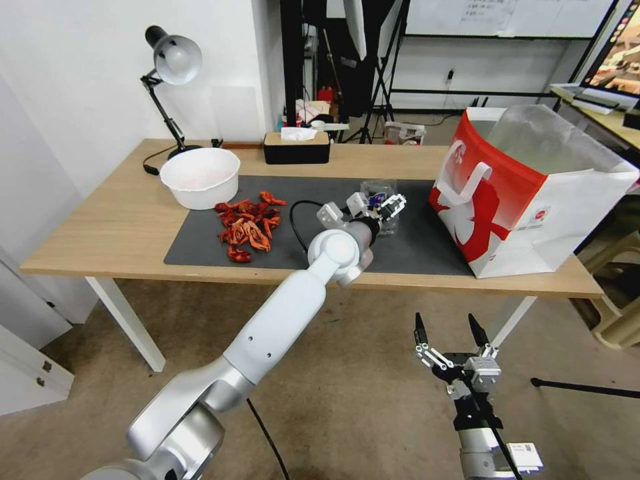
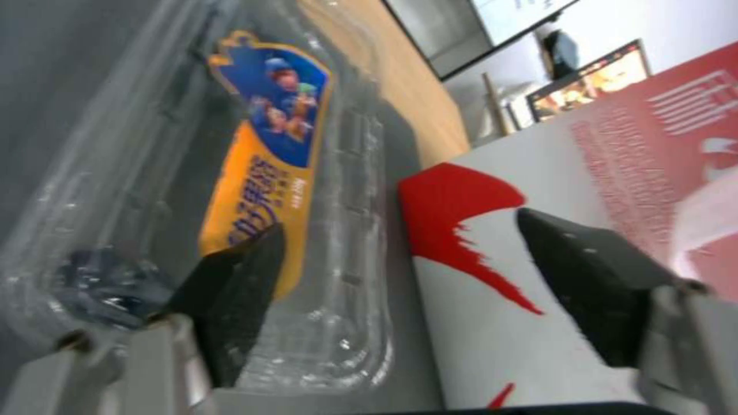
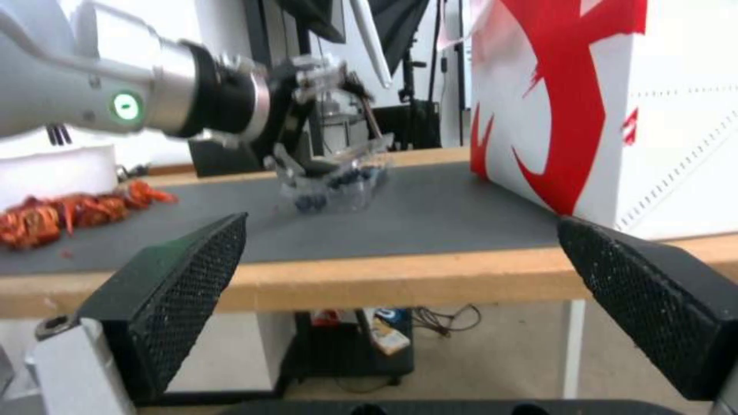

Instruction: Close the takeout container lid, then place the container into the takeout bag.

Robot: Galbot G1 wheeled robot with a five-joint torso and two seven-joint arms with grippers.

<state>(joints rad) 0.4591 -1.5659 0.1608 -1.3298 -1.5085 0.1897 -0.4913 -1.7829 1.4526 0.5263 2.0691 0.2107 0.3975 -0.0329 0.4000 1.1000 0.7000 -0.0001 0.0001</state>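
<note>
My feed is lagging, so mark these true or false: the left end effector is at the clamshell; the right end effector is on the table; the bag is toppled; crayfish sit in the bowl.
1. The left end effector is at the clear plastic clamshell takeout container. True.
2. The right end effector rests on the wooden table. False: it hangs open below the table's front edge.
3. The red-and-white paper takeout bag has toppled. False: it stands upright.
4. The red crayfish sit in the white round bowl. False: they lie on the dark mat.

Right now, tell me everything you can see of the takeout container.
The takeout container is a clear ribbed plastic clamshell with an orange-and-blue label and dark berry-like bits inside. It lies on the dark mat beside the red-and-white takeout bag. The open left pincer is at it, one finger against the plastic.
</note>
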